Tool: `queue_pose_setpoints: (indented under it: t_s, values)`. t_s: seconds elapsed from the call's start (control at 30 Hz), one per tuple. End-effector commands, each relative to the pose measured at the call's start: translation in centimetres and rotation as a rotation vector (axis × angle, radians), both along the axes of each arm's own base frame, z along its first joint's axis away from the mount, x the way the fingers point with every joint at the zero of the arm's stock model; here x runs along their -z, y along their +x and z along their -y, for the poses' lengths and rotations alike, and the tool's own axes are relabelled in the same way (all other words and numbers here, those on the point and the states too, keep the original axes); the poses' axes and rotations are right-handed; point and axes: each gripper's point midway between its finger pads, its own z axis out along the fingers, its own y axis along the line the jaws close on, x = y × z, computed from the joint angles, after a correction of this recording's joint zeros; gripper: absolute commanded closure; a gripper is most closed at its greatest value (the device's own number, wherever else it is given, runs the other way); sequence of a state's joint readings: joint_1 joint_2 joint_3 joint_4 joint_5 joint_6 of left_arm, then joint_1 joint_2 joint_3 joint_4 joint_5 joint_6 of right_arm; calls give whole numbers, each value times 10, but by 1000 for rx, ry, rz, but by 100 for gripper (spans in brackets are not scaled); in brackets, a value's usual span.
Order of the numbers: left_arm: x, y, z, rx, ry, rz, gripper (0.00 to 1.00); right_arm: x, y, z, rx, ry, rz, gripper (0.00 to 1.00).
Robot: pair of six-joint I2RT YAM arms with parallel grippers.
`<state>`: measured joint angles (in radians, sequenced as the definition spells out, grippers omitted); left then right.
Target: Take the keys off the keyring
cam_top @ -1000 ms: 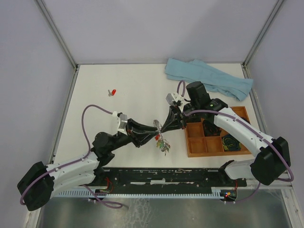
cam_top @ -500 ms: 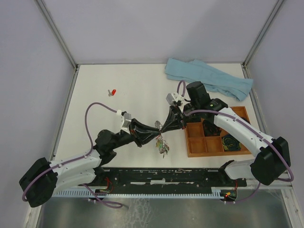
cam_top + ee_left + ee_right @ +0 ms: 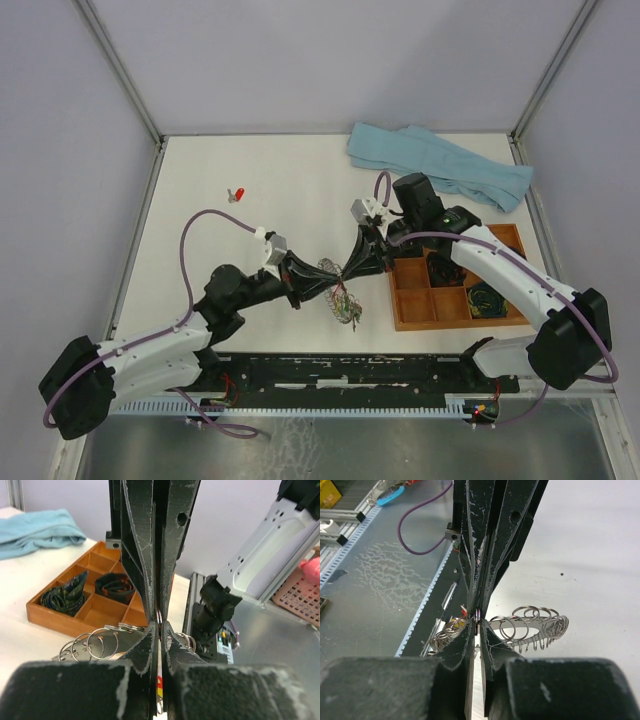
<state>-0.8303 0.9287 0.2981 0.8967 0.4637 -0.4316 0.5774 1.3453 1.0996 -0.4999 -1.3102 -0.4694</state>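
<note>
I have two arms in view, and both hands meet tip to tip at one spot near the middle of the tabletop [image 3: 260, 170], just left of the tray [image 3: 412, 307]. The left hand [image 3: 330, 276] is clenched, fingers pressed together on the keyring [image 3: 327, 266]. The right hand [image 3: 350, 271] comes in from the opposite side and is clenched on the same ring, with only a sliver of gap between its fingers. There is one keyring, pinched between the two hands, and its small metal loops fan out to either side of the grip. The loops overlap too much for me to count. The keys [image 3: 345, 303] hang in a cluster below the grip with flecks of red and green among them. I cannot count those either. One red key [image 3: 237, 194] lies alone on the tabletop, well apart to the far left. There is one wooden tray, divided into compartments and partly hidden under the right arm. It holds two dark coiled bundles [image 3: 62, 596], each in its own compartment. One light-blue cloth [image 3: 440, 165] lies crumpled at the far right edge.
</note>
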Motion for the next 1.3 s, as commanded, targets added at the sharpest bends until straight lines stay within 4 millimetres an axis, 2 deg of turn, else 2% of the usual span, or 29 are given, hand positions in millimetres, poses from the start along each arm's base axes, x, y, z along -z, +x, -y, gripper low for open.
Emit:
queue_pose_setpoints:
  t_s: [0.0,0.2,0.4,0.83,1.27]
  values:
    - [-6,6,1,-23,109,52,97,-7,1,4,-14,-3,139,83]
    - [8,12,0,-25,295,18,97,11,10,20,-17,-143,272,72]
    - [13,13,8,38,431,-4,97,15,11,24,-19,-164,305,66]
    - [0,14,25,115,422,22,97,21,13,15,-8,-135,250,65]
    - [-3,13,24,116,409,29,97,34,10,8,-30,-164,223,66]
